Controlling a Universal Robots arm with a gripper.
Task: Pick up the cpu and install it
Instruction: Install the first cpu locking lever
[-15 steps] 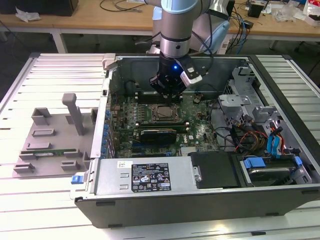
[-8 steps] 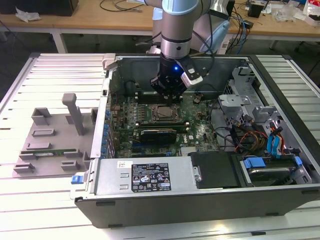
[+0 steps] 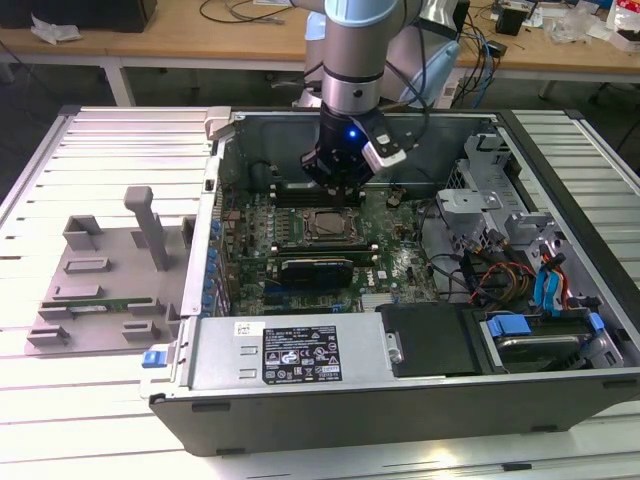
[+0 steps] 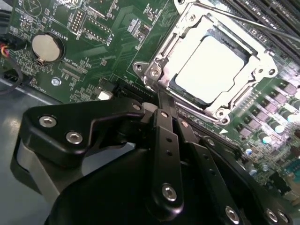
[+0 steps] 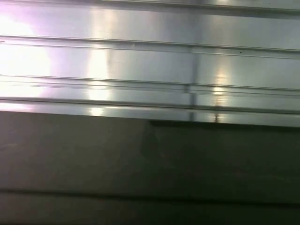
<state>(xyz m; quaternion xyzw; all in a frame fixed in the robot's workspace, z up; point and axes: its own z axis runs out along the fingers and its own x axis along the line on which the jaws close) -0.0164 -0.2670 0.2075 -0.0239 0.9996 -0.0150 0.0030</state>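
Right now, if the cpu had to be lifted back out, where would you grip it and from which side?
The cpu lies flat in the socket, its metal frame close around the edges. Come straight down from above and pinch two opposite edges, probably where the frame leaves gaps; a side approach looks blocked. The gripper hangs just beside the socket.

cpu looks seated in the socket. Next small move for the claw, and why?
Probably a short straight lift. The cpu lies flat inside the socket frame, and the claw, shut on nothing, sits at the frame's edge, so rising should clear it without nudging the chip.
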